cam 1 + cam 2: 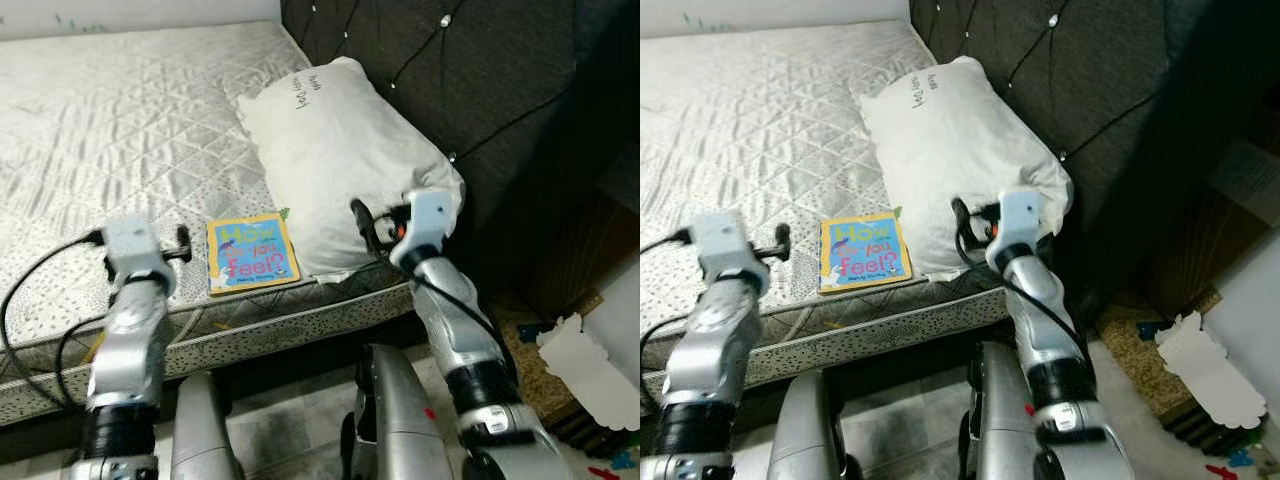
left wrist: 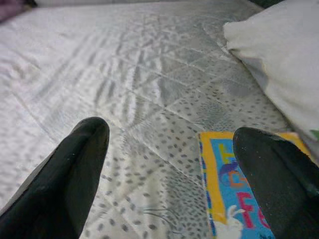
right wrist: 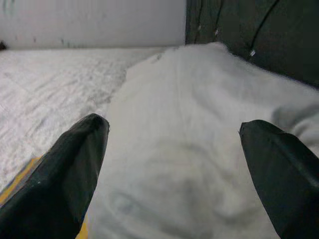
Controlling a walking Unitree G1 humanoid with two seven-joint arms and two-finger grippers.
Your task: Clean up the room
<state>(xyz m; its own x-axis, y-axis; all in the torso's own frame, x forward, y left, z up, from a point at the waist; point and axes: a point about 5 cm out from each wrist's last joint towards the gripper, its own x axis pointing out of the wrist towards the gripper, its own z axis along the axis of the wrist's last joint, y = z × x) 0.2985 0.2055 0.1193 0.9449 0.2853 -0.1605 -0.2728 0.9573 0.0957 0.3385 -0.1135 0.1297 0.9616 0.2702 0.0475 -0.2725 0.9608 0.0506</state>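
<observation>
With both grippers spread wide and empty, the left gripper (image 2: 169, 164) should settle squarely over the book (image 1: 252, 253) near the pillow (image 1: 335, 160) before closing.

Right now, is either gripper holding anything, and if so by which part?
Nothing is held. The left gripper hangs open over the mattress beside the book; the right gripper is open above the pillow.
</observation>
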